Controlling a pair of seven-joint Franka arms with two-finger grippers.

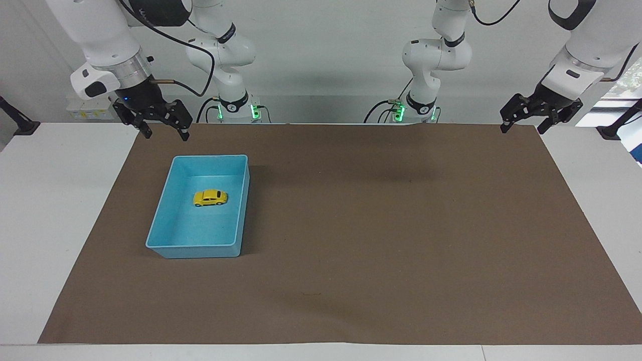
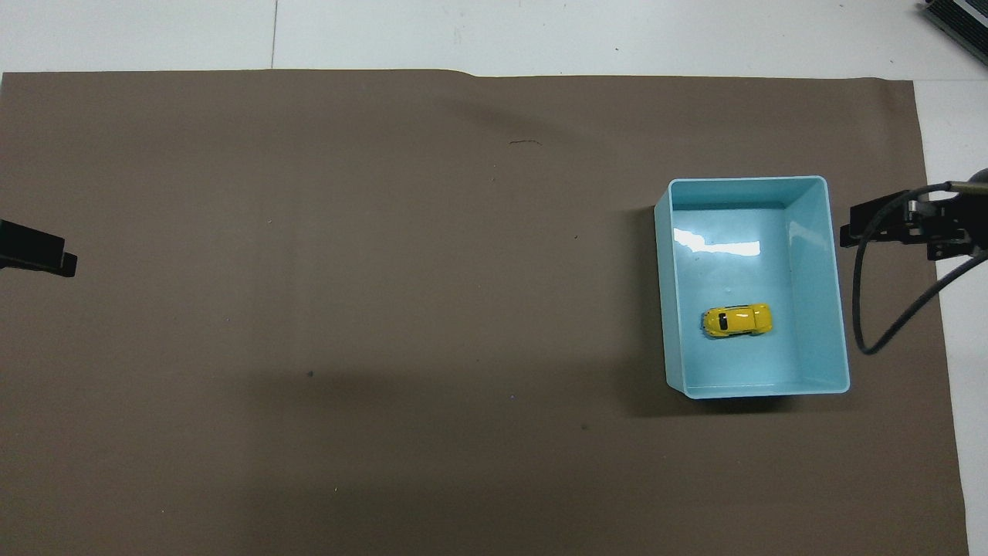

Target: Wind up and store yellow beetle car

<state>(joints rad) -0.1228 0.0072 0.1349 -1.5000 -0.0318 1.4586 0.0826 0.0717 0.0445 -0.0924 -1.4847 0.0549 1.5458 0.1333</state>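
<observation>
The yellow beetle car [image 1: 210, 198] sat on its wheels on the floor of the blue bin [image 1: 239, 215], roughly in the middle of the bin's width and somewhat nearer to the robots than the bin's centre, touching none of the walls. In the overhead view the car [image 2: 736, 320] lay crosswise to the bin's long sides, with its dark window patch turned toward the left arm's end of the table. The bin itself [image 2: 837, 309] rested on the brown mat [image 1: 381, 240] at the right arm's end of the table, and held nothing but the car.

The right gripper [image 1: 163, 133] hung in the air over the mat's edge, beside the bin's outer long wall, well clear of the bin and of the car. Its fingers stood apart and held nothing. In the overhead view only its dark tip [image 2: 884, 228] and a looping black cable [image 2: 868, 309] showed, just beside the bin's outer long wall.

The left gripper [image 1: 521, 128] waited raised over the mat's edge at the left arm's end of the table, well apart from the bin. Its fingers were spread and empty as well. The overhead view caught only its black tip [image 2: 38, 259] at the picture's edge.
</observation>
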